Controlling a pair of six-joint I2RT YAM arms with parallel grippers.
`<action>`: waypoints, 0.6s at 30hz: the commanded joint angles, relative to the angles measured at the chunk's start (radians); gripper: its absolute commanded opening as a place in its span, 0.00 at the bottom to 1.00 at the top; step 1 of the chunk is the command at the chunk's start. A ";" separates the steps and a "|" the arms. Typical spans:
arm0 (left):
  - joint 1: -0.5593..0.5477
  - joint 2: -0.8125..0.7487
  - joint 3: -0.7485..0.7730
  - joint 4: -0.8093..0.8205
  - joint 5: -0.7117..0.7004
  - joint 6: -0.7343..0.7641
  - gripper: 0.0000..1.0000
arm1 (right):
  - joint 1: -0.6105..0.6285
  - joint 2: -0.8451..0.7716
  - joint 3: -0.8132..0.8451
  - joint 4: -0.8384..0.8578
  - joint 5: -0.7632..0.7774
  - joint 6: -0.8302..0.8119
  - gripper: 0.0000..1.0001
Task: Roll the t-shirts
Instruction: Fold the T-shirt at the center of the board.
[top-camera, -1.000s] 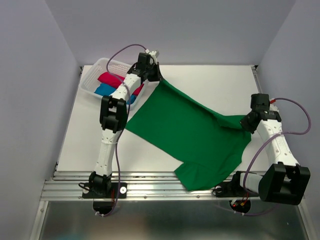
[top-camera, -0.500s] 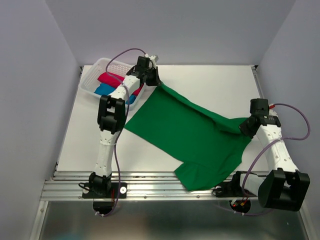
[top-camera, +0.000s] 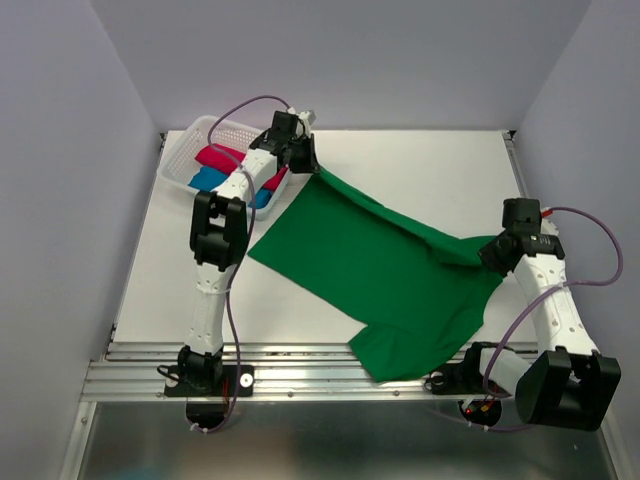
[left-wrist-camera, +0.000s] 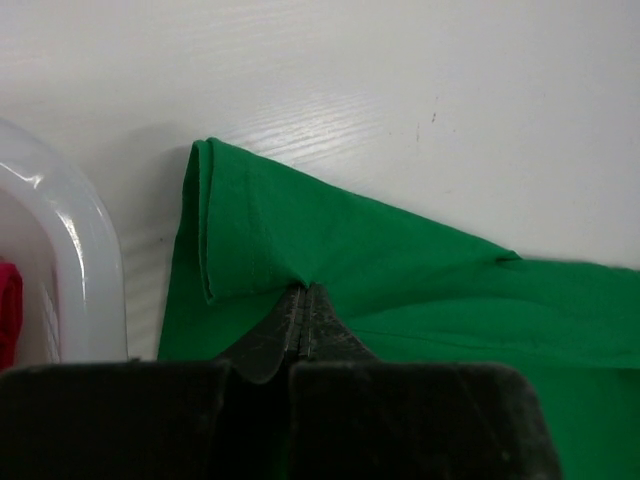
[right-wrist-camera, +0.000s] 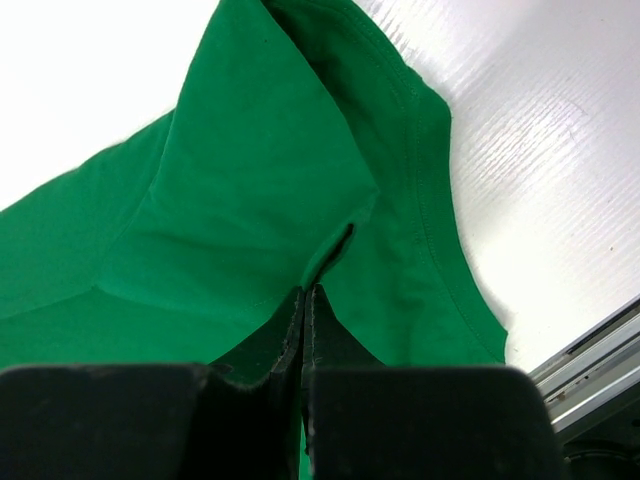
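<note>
A bright green t-shirt (top-camera: 375, 270) lies spread across the white table (top-camera: 420, 160), one part hanging over the near edge. My left gripper (top-camera: 312, 166) is shut on its far left corner beside the basket; in the left wrist view (left-wrist-camera: 303, 292) the jaws pinch a fold of green cloth (left-wrist-camera: 330, 240). My right gripper (top-camera: 492, 252) is shut on its right edge; in the right wrist view (right-wrist-camera: 305, 293) the jaws pinch a green fold (right-wrist-camera: 250, 170). A crimson-pink t-shirt (top-camera: 218, 157) and a blue t-shirt (top-camera: 208, 178) lie rolled in the basket.
A white perforated basket (top-camera: 193, 140) stands at the far left corner; its rim shows in the left wrist view (left-wrist-camera: 70, 260). A metal rail (top-camera: 300, 372) runs along the near table edge and shows in the right wrist view (right-wrist-camera: 590, 370). Grey walls enclose the table.
My right gripper has moved slightly nearer with the shirt's right edge. My left gripper has shifted slightly nearer. The stretched far edge looks much the same.
</note>
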 joint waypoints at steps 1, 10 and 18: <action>-0.002 -0.103 -0.036 -0.017 -0.024 0.013 0.00 | 0.008 -0.035 -0.004 -0.015 -0.014 0.004 0.01; -0.005 -0.135 -0.077 -0.014 -0.044 0.001 0.00 | 0.008 -0.067 0.005 -0.047 -0.023 -0.003 0.01; -0.006 -0.157 -0.120 -0.016 -0.064 -0.008 0.00 | 0.008 -0.119 -0.030 -0.070 -0.067 0.030 0.01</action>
